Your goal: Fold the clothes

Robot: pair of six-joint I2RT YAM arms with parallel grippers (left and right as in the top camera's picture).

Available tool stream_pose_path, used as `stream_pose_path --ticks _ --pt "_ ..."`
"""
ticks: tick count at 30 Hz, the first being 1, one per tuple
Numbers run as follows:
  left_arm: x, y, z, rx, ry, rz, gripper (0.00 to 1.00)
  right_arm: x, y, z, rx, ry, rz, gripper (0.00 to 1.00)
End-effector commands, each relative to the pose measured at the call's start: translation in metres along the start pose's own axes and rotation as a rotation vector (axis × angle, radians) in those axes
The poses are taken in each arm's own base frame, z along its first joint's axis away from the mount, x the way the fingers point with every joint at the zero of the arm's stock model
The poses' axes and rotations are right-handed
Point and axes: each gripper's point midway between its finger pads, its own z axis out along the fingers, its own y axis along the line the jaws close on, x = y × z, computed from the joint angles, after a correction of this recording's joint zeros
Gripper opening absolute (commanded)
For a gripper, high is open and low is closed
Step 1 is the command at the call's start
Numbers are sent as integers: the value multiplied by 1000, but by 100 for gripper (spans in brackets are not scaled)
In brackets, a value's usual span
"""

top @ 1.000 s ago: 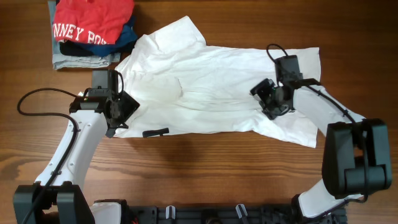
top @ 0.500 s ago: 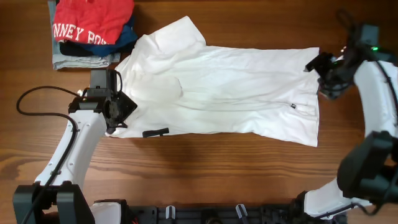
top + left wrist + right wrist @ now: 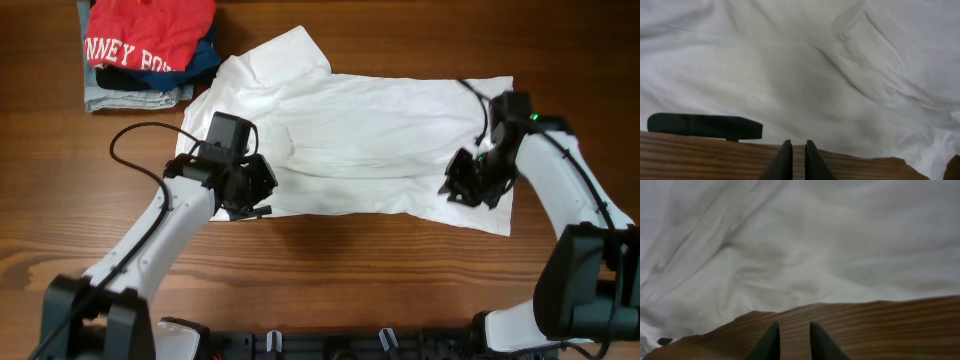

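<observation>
Both arms bend inward over the wooden counter (image 3: 350, 270), each reaching from its base at the near edge to the near side of the white T-shirt (image 3: 370, 140). The left arm angles up and to the right. Its left gripper (image 3: 252, 195) points down at the shirt's near-left edge, with the jaws drawn almost together and nothing between them. In the left wrist view the left gripper (image 3: 795, 152) sits over bare wood, just short of the cloth (image 3: 790, 75). A dark strip (image 3: 705, 127) lies beside it where fabric meets counter.

The right arm folds back toward the middle and holds the right gripper (image 3: 468, 188) above the shirt's near-right part. The right wrist view shows the gripper (image 3: 794, 335) with a narrow gap between its jaws. Only wood (image 3: 865, 325) shows between them, and the shirt's edge (image 3: 815, 245) is just beyond.

The T-shirt lies spread flat at the counter's centre, its long axis running left to right. A sleeve points to the far left and the straight bottom end is at the right. A red garment with white lettering (image 3: 150, 35) tops a folded pile at the far-left corner.
</observation>
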Motion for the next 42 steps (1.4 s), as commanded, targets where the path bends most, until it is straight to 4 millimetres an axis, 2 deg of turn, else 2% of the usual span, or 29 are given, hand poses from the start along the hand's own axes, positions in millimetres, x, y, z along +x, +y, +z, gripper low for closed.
stream_pose_path --ticks 1,4,6,7,8,9,12,20,24,29,31,34,37,42 --pt "-6 11 30 -49 16 -12 10 -7 -12 20 3 -45 42 25" --pt "-3 21 47 -88 55 -30 5 -13 -20 19 0 -62 77 27" --pt "-3 25 52 -103 59 -32 5 -30 -39 16 65 -133 182 28" --pt "-6 28 52 -118 45 -31 5 -35 -46 16 78 -148 222 23" --pt "-7 30 53 -132 36 -31 5 -38 -49 18 78 -146 238 10" --pt "-9 34 54 -149 26 -31 5 -38 -53 18 82 -141 253 4" --pt "-10 38 57 -168 21 -31 8 -38 -55 20 89 -136 258 4" --pt "-2 54 79 -226 74 -73 7 -42 -54 23 82 -145 306 4" --pt "-7 62 76 -234 72 -108 8 -42 -60 35 107 -116 334 4" --pt "-18 116 57 -390 51 -278 7 -44 -69 36 150 -131 355 4" --pt "-25 129 53 -393 45 -328 8 -43 -67 37 139 -122 357 4" --pt "-31 140 49 -398 36 -371 8 -38 -76 43 144 -113 396 4" --pt "-27 156 41 -436 61 -421 4 -37 -94 44 146 -108 425 4" --pt "-12 173 30 -515 111 -453 4 -35 -108 41 194 -111 456 4"
